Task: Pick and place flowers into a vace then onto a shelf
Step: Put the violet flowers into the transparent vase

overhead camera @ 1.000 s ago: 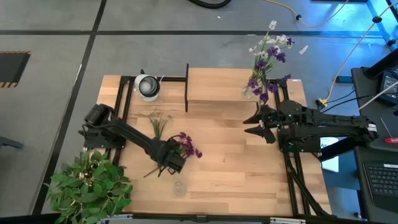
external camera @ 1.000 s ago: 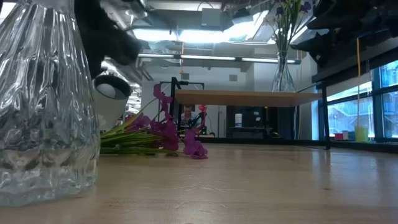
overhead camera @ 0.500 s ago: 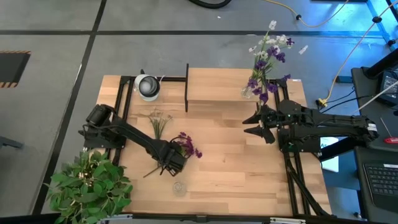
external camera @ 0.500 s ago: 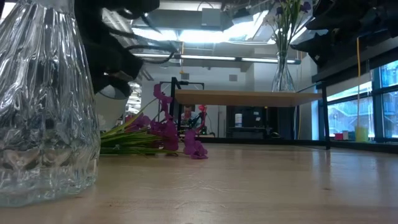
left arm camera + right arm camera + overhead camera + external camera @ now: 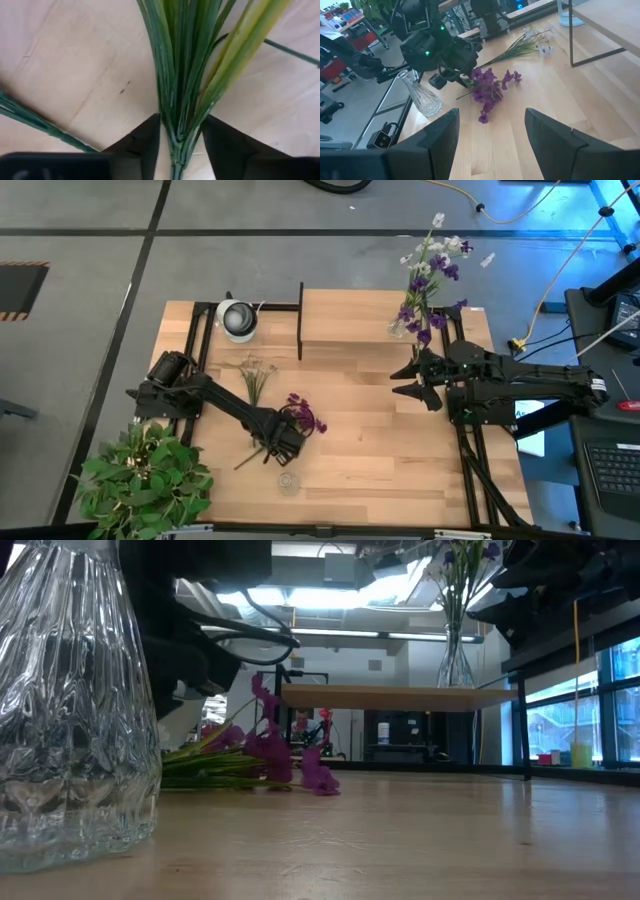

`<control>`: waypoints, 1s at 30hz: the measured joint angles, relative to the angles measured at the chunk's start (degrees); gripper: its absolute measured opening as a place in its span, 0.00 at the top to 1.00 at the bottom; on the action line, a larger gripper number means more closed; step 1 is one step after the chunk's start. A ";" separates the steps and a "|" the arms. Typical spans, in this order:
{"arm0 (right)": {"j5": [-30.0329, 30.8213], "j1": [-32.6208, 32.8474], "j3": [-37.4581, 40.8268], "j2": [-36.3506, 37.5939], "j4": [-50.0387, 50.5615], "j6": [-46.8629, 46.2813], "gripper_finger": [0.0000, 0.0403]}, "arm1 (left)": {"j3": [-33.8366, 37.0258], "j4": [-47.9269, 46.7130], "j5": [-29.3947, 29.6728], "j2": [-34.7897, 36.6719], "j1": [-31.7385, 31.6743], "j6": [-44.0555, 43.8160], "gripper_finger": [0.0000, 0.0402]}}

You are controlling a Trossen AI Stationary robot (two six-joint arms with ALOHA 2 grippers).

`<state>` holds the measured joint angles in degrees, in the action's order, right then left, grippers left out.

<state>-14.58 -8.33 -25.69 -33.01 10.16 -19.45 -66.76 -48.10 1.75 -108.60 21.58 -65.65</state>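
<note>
Evidently, the left gripper [image 5: 283, 442] was lowered over the purple flowers [image 5: 303, 413] lying on the table [image 5: 380, 450], its fingers [image 5: 145, 145] parted only narrowly with the bundled green stems [image 5: 180, 100] caught between them, a hold apparently taken low on the stalks so that the blossoms were left free beyond the fingertips; whether the stems were firmly pinched could not be told. The empty glass vase [image 5: 288, 480] was stood just beside those fingers, presumably as the next destination, while the right gripper [image 5: 407, 378] was held idle beside the shelf [image 5: 350, 320], its fingers [image 5: 437, 137] spread apart around nothing, and a filled vase [image 5: 401, 328] was already set on the shelf just beyond them.
</note>
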 joint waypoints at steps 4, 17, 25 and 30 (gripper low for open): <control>0.01 0.00 0.00 0.00 0.01 -0.91 0.43 | 0.00 0.42 0.38 0.17 0.07 0.00 0.77; -0.01 0.02 0.00 0.00 0.58 -1.32 0.43 | 0.46 0.14 6.16 3.56 -0.10 0.00 0.97; -0.01 0.02 0.00 0.00 0.86 -1.26 0.43 | 0.37 0.69 21.46 15.53 -0.02 -3.28 0.97; -0.02 0.02 0.00 0.00 0.88 -1.22 0.43 | 0.31 8.28 35.91 24.73 1.33 -0.20 0.97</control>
<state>-14.60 -8.32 -25.69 -33.01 11.05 -20.67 -66.46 -39.82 37.66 -83.87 22.91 -65.85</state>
